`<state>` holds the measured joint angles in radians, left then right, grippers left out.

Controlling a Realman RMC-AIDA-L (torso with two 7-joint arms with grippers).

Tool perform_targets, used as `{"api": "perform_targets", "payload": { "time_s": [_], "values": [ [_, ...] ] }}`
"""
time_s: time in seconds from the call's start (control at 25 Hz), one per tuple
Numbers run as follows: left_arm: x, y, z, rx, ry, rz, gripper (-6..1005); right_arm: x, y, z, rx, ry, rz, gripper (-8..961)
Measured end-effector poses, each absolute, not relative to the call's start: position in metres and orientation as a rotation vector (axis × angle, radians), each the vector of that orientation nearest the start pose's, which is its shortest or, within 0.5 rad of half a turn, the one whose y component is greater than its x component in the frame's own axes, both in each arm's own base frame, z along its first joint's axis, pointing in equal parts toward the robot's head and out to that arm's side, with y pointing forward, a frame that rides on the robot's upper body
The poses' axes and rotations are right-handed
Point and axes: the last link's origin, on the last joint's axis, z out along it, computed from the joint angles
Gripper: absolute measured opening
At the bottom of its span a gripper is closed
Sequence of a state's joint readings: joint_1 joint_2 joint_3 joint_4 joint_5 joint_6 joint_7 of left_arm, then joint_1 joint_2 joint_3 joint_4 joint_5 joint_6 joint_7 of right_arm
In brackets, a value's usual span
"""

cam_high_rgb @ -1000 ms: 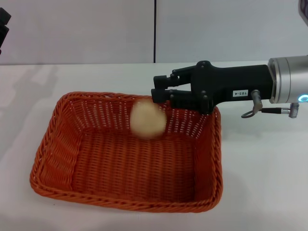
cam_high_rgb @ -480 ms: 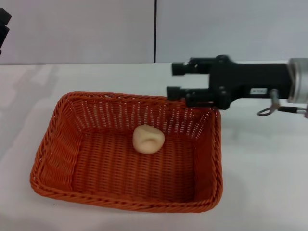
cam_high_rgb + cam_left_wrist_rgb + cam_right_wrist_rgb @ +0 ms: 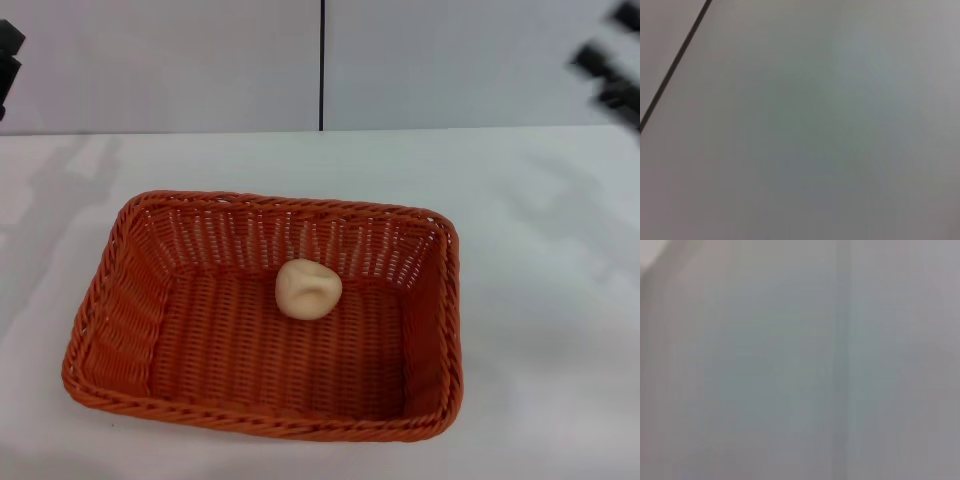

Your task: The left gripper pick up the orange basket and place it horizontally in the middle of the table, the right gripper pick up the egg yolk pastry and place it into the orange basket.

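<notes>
The orange basket (image 3: 110, 300) lies lengthwise across the middle of the white table (image 3: 540, 320) in the head view. The egg yolk pastry (image 3: 308, 289) rests on the basket floor, toward its far wall, with nothing touching it. My right gripper (image 3: 598, 78) is blurred at the upper right corner, high above the table and well clear of the basket. Its two dark fingers stand apart with nothing between them. Only a dark part of my left gripper (image 3: 8, 50) shows at the upper left edge. Both wrist views show only grey wall.
A grey wall with a dark vertical seam (image 3: 322, 60) stands behind the table. Bare white tabletop surrounds the basket on every side.
The pastry dropped from the right gripper into the basket and came to rest. The right gripper then drew back up and to the right, away from the basket.
</notes>
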<state>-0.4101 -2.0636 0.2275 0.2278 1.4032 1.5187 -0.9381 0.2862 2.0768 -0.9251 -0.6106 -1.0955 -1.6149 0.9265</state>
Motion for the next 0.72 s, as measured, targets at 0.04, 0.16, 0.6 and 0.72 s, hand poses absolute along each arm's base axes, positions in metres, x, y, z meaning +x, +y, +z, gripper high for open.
{"api": "perform_targets", "payload": {
  "time_s": [0.04,0.16,0.6,0.72],
  "values": [
    [-0.329,0.311,0.055,-1.642,-0.677,-1.224,482,0.273,0.295,0.060,-1.978,0.211,1.247,669],
    [-0.329,0.311,0.054,-1.642,-0.674,-1.221,482,0.302,0.280,0.073,-1.729,0.223,1.198,670],
    [-0.334,0.306,0.059,-1.559,-0.672,-1.234,482,0.368,0.247,0.093,-1.177,0.336,0.929,671],
    [-0.338,0.303,0.060,-1.535,-0.676,-1.229,482,0.374,0.244,0.092,-1.124,0.369,0.912,670]
  ]
}}
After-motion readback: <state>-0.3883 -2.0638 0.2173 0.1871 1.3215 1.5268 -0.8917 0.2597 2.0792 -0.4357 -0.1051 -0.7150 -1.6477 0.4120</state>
